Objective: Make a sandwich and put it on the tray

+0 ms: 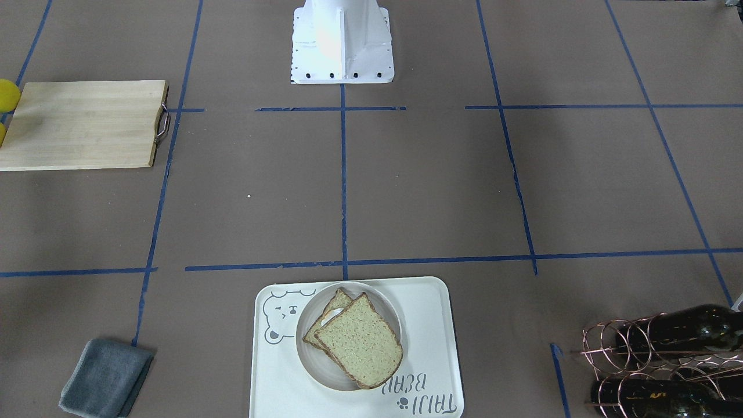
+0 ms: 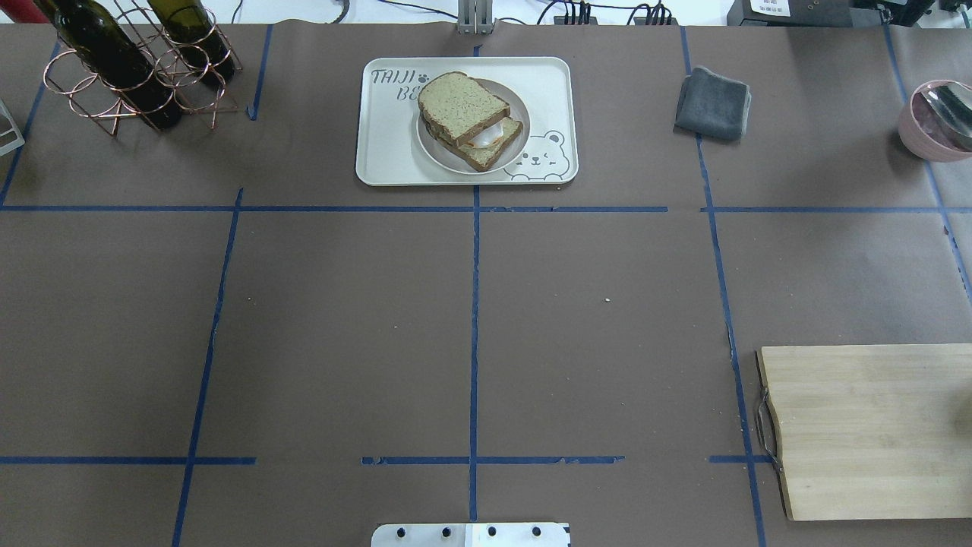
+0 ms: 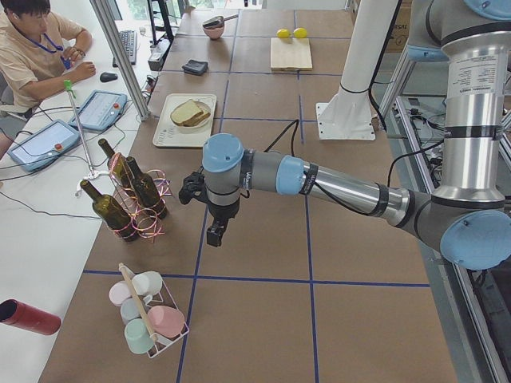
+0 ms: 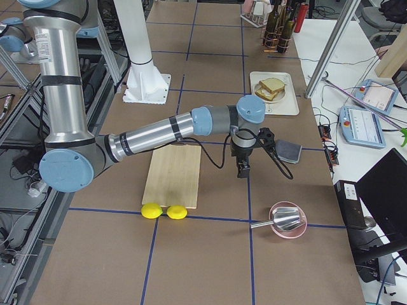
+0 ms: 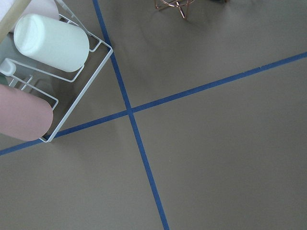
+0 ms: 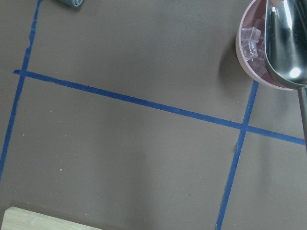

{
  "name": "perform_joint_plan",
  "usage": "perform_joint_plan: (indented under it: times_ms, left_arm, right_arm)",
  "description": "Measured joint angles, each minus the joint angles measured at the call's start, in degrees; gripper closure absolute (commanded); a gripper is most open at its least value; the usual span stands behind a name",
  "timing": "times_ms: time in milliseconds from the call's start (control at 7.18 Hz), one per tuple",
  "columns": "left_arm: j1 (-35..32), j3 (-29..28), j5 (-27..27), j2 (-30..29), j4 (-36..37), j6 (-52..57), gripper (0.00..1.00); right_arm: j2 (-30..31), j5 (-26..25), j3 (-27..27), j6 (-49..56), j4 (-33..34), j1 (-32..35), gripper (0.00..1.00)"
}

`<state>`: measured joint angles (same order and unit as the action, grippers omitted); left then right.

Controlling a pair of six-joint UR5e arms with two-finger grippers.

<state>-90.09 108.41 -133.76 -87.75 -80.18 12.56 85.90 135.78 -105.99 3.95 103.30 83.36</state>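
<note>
The sandwich (image 2: 465, 114) sits finished on a small round plate (image 2: 444, 156), and the plate rests on the tray (image 2: 387, 152), which lies at the far edge of the bench (image 2: 471, 319) from the robot, right on the centre tape line. It is two tan, speckled slices with dark brown crusts, stacked askew: the top slice is twisted off the lower one, so a corner of the bottom slice pokes out toward the bear drawing. In the gap between them a bit of white egg shows, with a trace of orange. The top slice overhangs the plate rim on the lettering side and hides part of the words. The left hand (image 3: 215, 233) hangs above bare bench, fingers pointing down, near the rack (image 3: 136, 211) of bottles and well apart from the tray; from this side view alone I cannot tell whether its fingers are apart or together. The right hand (image 4: 242, 169) hangs over the bench between the board (image 4: 173, 175) and the grey cloth (image 4: 286, 152), also well away from the tray, and again I cannot tell how its fingers stand. Two lemons (image 4: 164, 211) touch the board's outer end, and a pink bowl (image 4: 287, 222) with a metal scoop stands beyond them.
</note>
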Motion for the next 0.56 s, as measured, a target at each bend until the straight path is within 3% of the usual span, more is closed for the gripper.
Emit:
perform_joint_plan:
  times_ms: [557]
  left_arm:
    - [0.0,1.4,0.2,-1.8,5.7,0.0,0.00]
  right_arm:
    - [-0.6,0.6,0.7,-0.2,0.0,-1.4,0.00]
